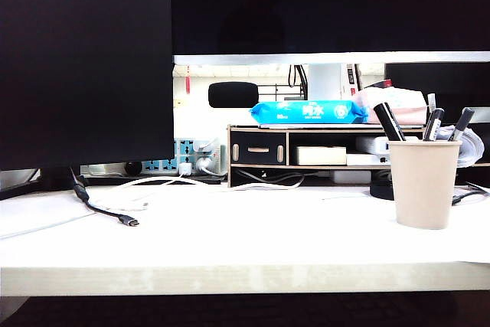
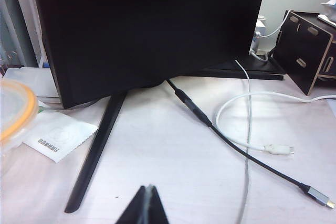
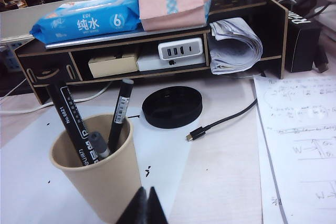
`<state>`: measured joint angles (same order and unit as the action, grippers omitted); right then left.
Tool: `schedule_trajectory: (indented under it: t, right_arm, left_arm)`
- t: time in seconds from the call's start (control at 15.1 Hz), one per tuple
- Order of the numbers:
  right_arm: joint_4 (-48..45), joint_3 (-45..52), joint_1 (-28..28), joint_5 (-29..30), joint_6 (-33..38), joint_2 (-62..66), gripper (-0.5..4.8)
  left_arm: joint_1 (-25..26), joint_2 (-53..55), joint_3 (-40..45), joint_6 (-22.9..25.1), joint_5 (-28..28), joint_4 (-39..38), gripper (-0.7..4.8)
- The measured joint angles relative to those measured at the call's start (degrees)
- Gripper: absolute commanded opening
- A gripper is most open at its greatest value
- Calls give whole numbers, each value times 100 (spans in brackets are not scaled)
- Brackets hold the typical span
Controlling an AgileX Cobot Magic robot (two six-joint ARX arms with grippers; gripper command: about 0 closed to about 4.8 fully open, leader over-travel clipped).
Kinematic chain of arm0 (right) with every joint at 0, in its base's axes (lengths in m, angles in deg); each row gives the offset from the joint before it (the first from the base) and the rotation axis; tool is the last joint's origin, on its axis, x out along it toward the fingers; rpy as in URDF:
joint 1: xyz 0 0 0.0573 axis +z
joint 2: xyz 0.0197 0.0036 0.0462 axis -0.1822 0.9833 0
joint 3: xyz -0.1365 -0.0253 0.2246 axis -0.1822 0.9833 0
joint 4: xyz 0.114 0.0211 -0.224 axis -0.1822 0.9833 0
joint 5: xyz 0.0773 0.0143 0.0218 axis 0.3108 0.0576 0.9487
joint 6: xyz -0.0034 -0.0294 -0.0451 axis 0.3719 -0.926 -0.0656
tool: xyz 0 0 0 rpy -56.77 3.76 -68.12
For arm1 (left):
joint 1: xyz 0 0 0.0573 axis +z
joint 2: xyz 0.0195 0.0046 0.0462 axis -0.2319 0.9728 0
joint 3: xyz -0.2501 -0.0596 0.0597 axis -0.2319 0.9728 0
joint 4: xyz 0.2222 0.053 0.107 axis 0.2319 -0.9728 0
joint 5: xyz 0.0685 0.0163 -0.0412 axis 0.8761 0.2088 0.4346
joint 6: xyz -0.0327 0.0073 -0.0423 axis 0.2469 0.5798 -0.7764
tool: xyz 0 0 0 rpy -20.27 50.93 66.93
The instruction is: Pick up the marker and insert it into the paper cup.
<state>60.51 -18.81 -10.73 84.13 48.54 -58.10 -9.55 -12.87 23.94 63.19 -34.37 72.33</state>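
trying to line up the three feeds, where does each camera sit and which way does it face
Exterior view: low at the table edge, looking level across it at the paper cup and monitor; no arm shows.
Left wrist view: above the table, facing the monitor stand and cables; shut left gripper at the frame edge.
Right wrist view: looking down on the cup with markers inside; shut right gripper near it.
Shared: exterior and right wrist views both show the cup and blue wipes pack.

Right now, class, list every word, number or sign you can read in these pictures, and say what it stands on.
"纯水" and "6": blue wipes pack on the shelf.
"No.6821": barrel of a marker in the paper cup.
Small print on the white sachet: too blurred.
Handwriting on the paper sheet: not legible.
Both grippers, left gripper and right gripper, are shut; no markings.
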Motion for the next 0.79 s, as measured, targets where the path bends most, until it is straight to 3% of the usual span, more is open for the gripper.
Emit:
schedule_trajectory:
  t: [0.79]
  right_arm:
    - [-7,0,0,-2,-63,0,-6]
  left_arm:
    - [0,0,0,2,0,0,-5]
